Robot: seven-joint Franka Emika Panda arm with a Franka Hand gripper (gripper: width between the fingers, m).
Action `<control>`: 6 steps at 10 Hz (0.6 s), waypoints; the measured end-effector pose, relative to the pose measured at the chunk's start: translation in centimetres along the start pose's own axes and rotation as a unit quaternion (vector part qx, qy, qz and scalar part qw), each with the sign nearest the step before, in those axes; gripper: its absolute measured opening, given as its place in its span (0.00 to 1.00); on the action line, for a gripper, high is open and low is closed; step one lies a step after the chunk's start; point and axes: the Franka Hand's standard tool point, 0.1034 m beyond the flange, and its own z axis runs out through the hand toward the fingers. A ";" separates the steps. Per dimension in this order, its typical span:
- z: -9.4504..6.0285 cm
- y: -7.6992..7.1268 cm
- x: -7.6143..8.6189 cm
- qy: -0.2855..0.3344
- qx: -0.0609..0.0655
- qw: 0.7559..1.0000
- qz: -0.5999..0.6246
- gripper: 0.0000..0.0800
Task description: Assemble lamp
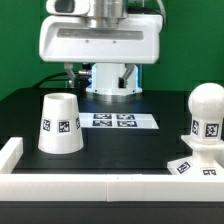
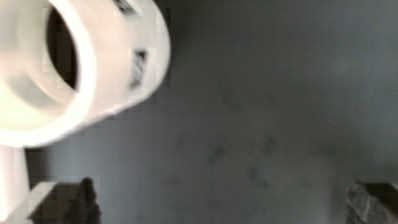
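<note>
The white cone-shaped shade (image 1: 60, 125) stands wide end down on the black table at the exterior view's left. In the wrist view the shade (image 2: 80, 70) shows as a large white ring with its opening towards the camera. The ball-shaped bulb (image 1: 207, 112) stands upright on the flat square base (image 1: 193, 165) at the exterior view's right. My gripper (image 2: 222, 205) is open and empty, with dark fingertips (image 2: 68, 200) wide apart above bare table beside the shade. In the exterior view the arm's white hand (image 1: 100, 40) hangs high at the back centre, and its two fingers show below it.
The marker board (image 1: 120, 121) lies flat at the table's middle, behind the shade and bulb. A low white wall (image 1: 100, 188) runs along the front edge and up the left side (image 1: 10, 152). A white edge (image 2: 15, 190) shows beside one fingertip.
</note>
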 end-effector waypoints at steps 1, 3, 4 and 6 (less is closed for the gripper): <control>-0.2 1.0 -0.3 0.001 -0.001 1.000 0.002 0.87; 0.6 1.5 -1.1 0.000 -0.003 1.000 -0.001 0.87; 1.0 1.9 -1.3 -0.002 -0.004 1.000 -0.005 0.87; 2.2 2.3 -1.8 -0.007 -0.006 1.000 -0.002 0.87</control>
